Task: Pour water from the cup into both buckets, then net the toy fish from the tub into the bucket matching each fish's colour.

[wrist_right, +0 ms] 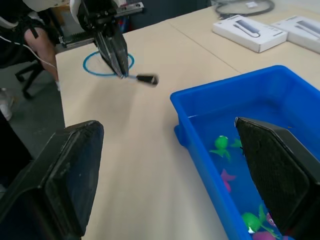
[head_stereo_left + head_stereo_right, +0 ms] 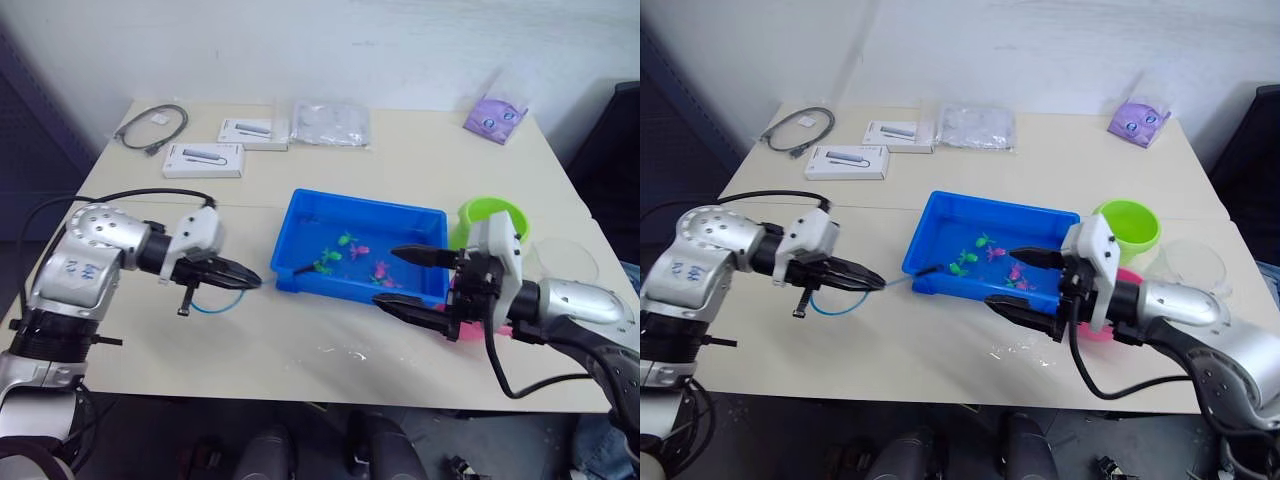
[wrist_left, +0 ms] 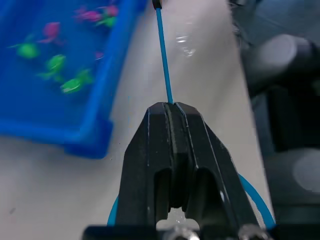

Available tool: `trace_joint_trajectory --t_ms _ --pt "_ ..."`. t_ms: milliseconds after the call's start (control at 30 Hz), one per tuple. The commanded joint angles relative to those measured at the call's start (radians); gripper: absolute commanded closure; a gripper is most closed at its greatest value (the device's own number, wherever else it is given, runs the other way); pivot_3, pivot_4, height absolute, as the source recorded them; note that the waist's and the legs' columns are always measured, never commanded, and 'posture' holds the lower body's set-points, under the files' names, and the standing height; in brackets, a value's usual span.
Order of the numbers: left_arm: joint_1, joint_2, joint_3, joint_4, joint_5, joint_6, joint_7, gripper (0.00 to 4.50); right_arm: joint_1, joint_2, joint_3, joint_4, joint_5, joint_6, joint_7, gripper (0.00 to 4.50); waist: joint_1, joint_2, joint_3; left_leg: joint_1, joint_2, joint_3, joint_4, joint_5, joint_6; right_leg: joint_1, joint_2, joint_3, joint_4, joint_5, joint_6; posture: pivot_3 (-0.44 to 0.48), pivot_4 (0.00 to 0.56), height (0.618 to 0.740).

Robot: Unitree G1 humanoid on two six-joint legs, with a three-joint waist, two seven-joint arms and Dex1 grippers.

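Apparently the netting stage is only starting: the fish (image 2: 352, 258), green and pink alike, all lie in the tub (image 2: 300, 225), which sits mid-table toward the right, and none can be seen in a bucket. The left gripper (image 2: 240, 275) is clamped on the net (image 2: 215, 303) by its thin handle, just off the tub's left end, with the blue hoop held up in the air under the fingers and the handle's dark tip pointing at the tub's near left corner (so the hoop is at the wrong end for scooping, I judge). The right gripper (image 2: 412, 280) hangs with its jaws spread wide and nothing between them, over the tub's near right corner. The green bucket (image 2: 492, 214) stands just beyond the tub's right end, the pink bucket (image 2: 462, 325) nearer the front edge behind that arm, and the cup (image 2: 565, 262) by the right edge. Whether the buckets hold water I cannot tell.
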Motion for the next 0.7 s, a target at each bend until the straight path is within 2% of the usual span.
trace_joint_trajectory --t_ms 33,167,333,467,700 --pt "-0.068 -0.022 -0.073 -0.041 0.016 0.013 -0.087 4.48 -0.079 -0.003 0.05 0.035 0.027 0.099 0.031 0.0 0.0 0.0 0.0 0.0 0.0 0.0 0.0 0.0 0.0 0.0 0.0 0.0 0.0 0.0 0.0 0.0 0.15 0.74" --pt "-0.149 -0.085 -0.122 -0.024 0.012 0.075 -0.056 4.48 -0.151 -0.007 0.11 0.04 0.06 0.212 0.07 0.0 0.002 0.0 0.0 -0.004 0.0 0.001 0.003 0.0 0.004 0.0 0.002 0.0 0.003 0.001 0.002 0.0 0.15 0.74" --pt "-0.165 -0.134 -0.148 -0.023 0.019 0.047 -0.045 4.48 -0.222 0.107 0.133 0.053 0.148 0.326 -0.015 0.0 -0.002 0.0 0.0 -0.012 0.0 0.0 0.012 -0.002 0.007 -0.005 0.002 -0.001 0.004 0.002 0.004 0.0 0.15 0.74" --pt "-0.159 -0.146 -0.156 -0.038 0.021 0.048 -0.039 4.48 -0.234 0.154 0.119 0.072 0.177 0.377 -0.055 0.0 0.001 0.0 0.0 -0.015 0.0 -0.001 0.015 -0.002 0.007 -0.006 0.002 -0.002 0.005 0.003 0.005 0.0 0.15 0.74" --pt "-0.16 -0.157 -0.144 -0.051 0.009 0.079 -0.023 4.48 -0.241 0.169 0.126 0.101 0.156 0.422 -0.073 0.0 0.002 0.0 0.0 -0.015 -0.001 -0.002 0.015 -0.002 0.007 -0.006 0.002 -0.002 0.005 0.003 0.005 0.0 0.15 0.74"
